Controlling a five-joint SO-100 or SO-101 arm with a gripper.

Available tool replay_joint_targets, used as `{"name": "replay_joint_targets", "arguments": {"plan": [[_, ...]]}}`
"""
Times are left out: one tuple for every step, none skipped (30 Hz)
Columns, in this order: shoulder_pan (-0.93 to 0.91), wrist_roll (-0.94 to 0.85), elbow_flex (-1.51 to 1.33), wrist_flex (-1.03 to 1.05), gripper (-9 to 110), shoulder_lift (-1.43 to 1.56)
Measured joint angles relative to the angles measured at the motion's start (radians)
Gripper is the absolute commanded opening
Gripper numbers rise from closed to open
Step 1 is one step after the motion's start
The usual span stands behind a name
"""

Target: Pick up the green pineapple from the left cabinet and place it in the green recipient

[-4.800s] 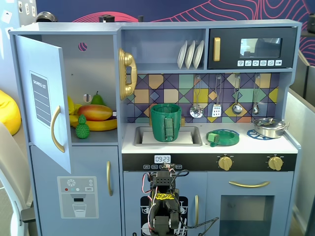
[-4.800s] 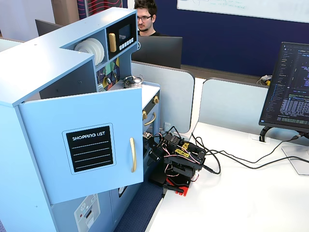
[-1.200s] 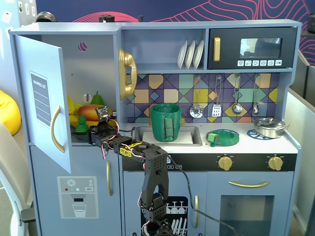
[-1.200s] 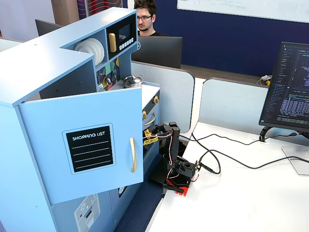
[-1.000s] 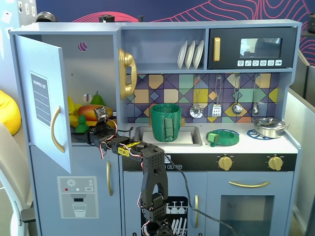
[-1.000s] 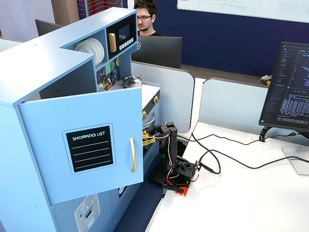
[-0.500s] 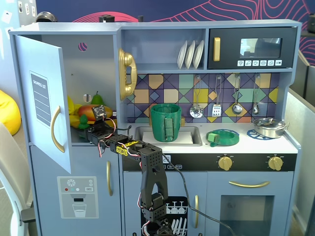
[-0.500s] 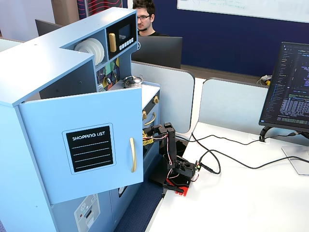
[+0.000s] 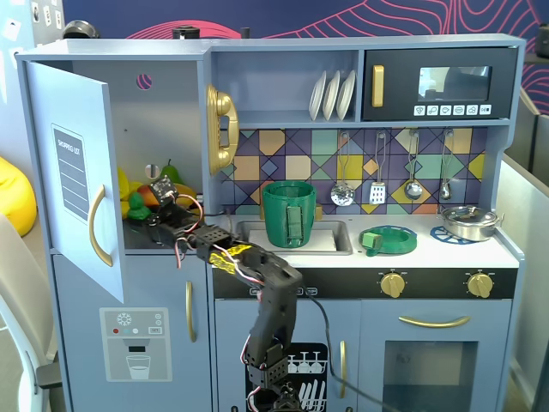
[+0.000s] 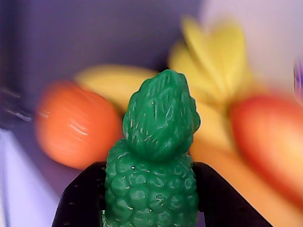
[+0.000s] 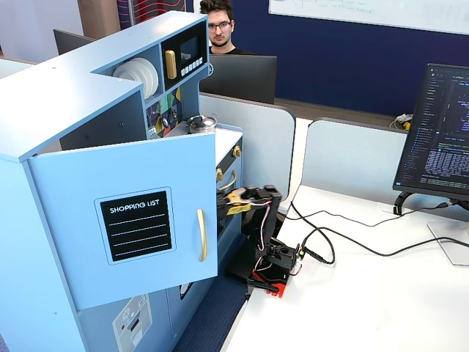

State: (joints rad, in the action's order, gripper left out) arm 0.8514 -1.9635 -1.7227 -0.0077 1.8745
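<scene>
The green pineapple fills the middle of the wrist view, bumpy body below and leafy crown above. My gripper is shut on it, with a black finger pressed to each side of the body. In a fixed view the gripper reaches into the open left cabinet, where the pineapple shows among other fruit on the shelf. The cabinet door stands open. The green recipient stands upright in the sink. In another fixed view the door hides the gripper and pineapple.
Behind the pineapple lie an orange fruit, a yellow banana bunch and a red fruit. A flat green dish and a metal pot sit on the counter. The arm stretches across the counter's front edge.
</scene>
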Motion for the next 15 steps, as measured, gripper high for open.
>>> {"name": "replay_joint_targets", "arguments": {"plan": [[0.009,-0.031,-0.025,0.028,0,0.057],[0.011,-0.051,-0.048,0.055,0,0.109],[0.012,-0.072,-0.067,0.081,0,0.158],[0.012,-0.089,-0.086,0.103,0,0.210],[0.009,-0.104,-0.103,0.126,0,0.256],[0.000,-0.115,-0.120,0.146,0,0.301],[-0.008,-0.130,-0.137,0.164,0,0.344],[-0.014,-0.143,-0.155,0.184,0,0.387],[-0.020,-0.150,-0.170,0.204,0,0.426],[-0.026,-0.155,-0.183,0.227,0,0.468],[-0.040,-0.156,-0.193,0.250,0,0.506],[-0.063,-0.163,-0.199,0.268,0,0.540],[-0.086,-0.166,-0.199,0.284,0,0.568],[-0.114,-0.164,-0.199,0.296,0,0.592],[-0.144,-0.158,-0.199,0.305,0,0.612]]}}
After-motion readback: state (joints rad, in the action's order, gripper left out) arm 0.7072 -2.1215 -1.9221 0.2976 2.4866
